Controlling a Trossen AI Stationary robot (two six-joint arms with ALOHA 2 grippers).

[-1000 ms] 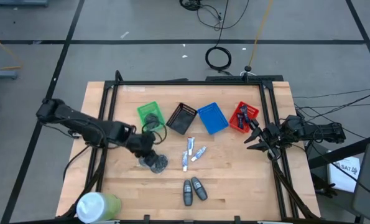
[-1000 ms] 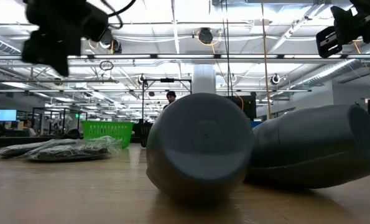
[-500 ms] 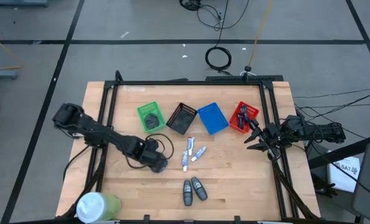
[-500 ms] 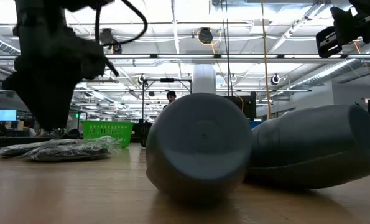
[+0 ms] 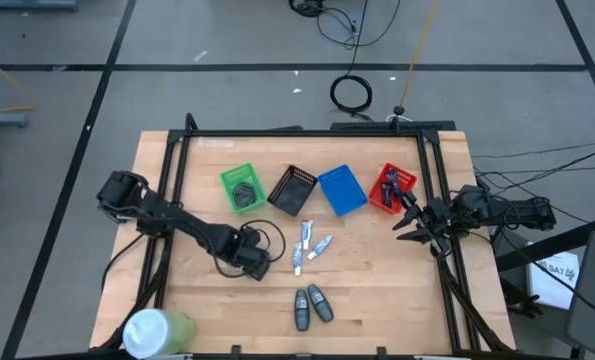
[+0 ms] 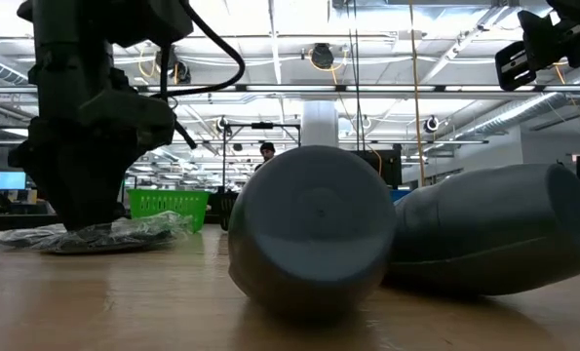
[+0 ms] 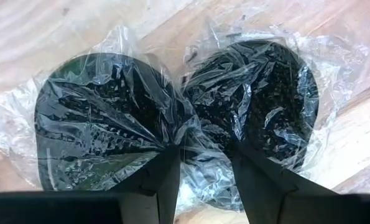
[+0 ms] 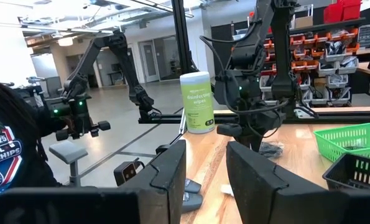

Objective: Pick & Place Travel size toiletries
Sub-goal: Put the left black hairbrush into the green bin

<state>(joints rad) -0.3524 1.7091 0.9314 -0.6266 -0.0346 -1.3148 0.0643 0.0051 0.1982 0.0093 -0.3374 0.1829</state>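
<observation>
We're looking at two round dark bundles [image 7: 172, 118] in clear wrap, lying side by side and touching on the wood table [image 5: 377, 290], left of centre. The left gripper [image 5: 254, 262] is sitting right on top of them, fingers [image 7: 163, 180] parted a little, tips pressing into the wrap where the two bundles meet; nothing gripped yet. The left arm is reaching in from the table's left edge, stretched low toward the middle. We're seeing a third bundle [image 5: 243, 191] in the green basket [image 5: 229, 178] at the far side. White-silver tubes [image 5: 309, 246] are lying just right of the gripper; two grey oval bottles [image 5: 312, 305] are sitting nearer the front edge. The right gripper [image 5: 409, 226] is waiting at the right edge beside the red basket [image 5: 379, 197], fingers apart, empty.
</observation>
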